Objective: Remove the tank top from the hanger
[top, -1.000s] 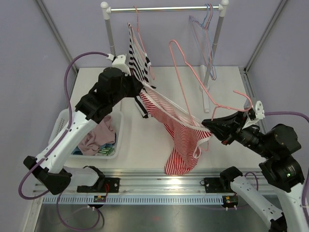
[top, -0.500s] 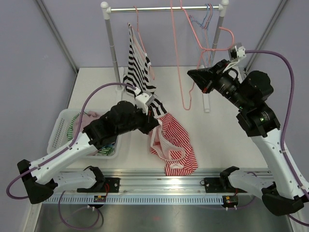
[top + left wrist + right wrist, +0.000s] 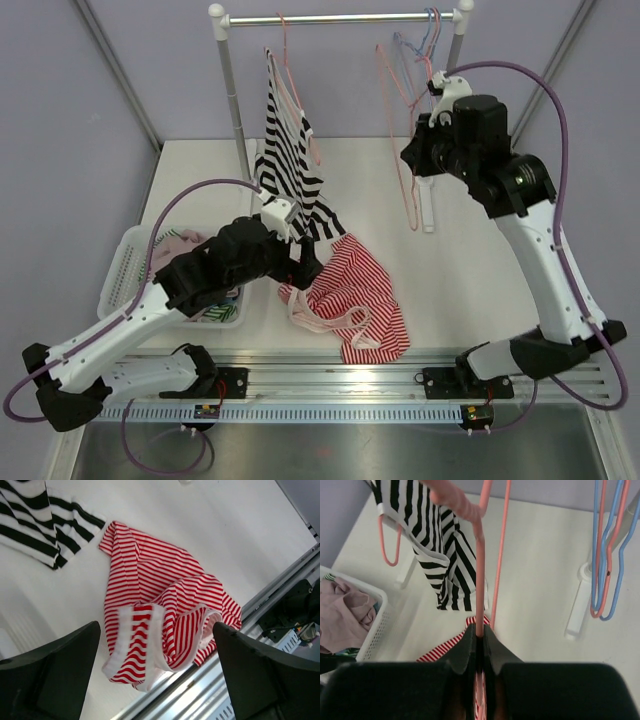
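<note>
1. The red-striped tank top [image 3: 350, 305] lies crumpled on the counter [image 3: 470, 270], free of the hanger [image 3: 479, 580].
2. The left fingers [image 3: 55, 675] are spread wide above it, holding nothing, so the cloth rests on its own.
3. The right fingers [image 3: 466, 652] are pinched on the pink hanger's wire, holding it up near the rail [image 3: 340, 18], probably to rehang it.
</note>
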You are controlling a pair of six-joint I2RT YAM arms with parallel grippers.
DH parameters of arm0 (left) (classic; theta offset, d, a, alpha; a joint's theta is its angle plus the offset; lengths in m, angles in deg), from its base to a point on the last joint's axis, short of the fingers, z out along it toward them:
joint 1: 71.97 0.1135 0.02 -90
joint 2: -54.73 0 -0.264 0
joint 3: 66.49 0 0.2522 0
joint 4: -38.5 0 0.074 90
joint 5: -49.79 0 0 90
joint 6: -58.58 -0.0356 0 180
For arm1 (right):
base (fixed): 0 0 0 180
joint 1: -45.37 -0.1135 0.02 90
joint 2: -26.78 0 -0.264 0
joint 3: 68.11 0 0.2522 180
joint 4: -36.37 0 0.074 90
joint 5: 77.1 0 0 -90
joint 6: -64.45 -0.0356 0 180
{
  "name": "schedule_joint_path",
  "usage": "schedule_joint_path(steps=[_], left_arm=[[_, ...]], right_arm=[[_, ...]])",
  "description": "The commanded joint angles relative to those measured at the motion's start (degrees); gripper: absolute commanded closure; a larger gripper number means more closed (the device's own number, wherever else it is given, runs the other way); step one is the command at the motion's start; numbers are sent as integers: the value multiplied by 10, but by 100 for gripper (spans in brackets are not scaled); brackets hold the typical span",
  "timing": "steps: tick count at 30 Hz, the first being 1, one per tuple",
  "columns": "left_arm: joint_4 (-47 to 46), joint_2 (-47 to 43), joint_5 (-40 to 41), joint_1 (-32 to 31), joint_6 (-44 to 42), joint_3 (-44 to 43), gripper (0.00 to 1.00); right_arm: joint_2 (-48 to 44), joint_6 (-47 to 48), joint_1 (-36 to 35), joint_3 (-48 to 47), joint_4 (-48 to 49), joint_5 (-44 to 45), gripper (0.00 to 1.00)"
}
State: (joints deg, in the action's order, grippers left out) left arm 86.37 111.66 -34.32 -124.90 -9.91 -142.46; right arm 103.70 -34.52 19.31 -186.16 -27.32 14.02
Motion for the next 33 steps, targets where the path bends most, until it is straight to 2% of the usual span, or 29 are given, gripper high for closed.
schedule_joint_path(steps=[1, 2, 4, 7, 11, 16, 20, 23, 33], left_arm=[[53, -30, 16, 0, 1, -39, 1], [66, -34, 25, 0, 0, -49, 1], [99, -53, 34, 0, -2, -55, 1], [132, -87, 49, -1, -5, -56, 1], [156, -128, 66, -1, -9, -45, 1], [175, -157, 73, -1, -14, -24, 1], [180, -167, 83, -1, -19, -4, 1], [178, -169, 84, -1, -19, 10, 1], [164, -177, 71, -1, -18, 46, 1]], right_arm=[[92, 33, 33, -125, -65, -5, 100], [139, 33, 40, -183, -82, -9, 100], [182, 36, 55, -240, -95, -30, 100], [269, 47, 66, -401, -129, -42, 100], [372, 51, 84, -522, -144, -56, 100], [400, 53, 105, -513, -74, -74, 100], [445, 50, 110, -561, -46, -80, 100], [464, 47, 110, -560, -14, -81, 100], [500, 39, 117, -567, 29, -65, 100]])
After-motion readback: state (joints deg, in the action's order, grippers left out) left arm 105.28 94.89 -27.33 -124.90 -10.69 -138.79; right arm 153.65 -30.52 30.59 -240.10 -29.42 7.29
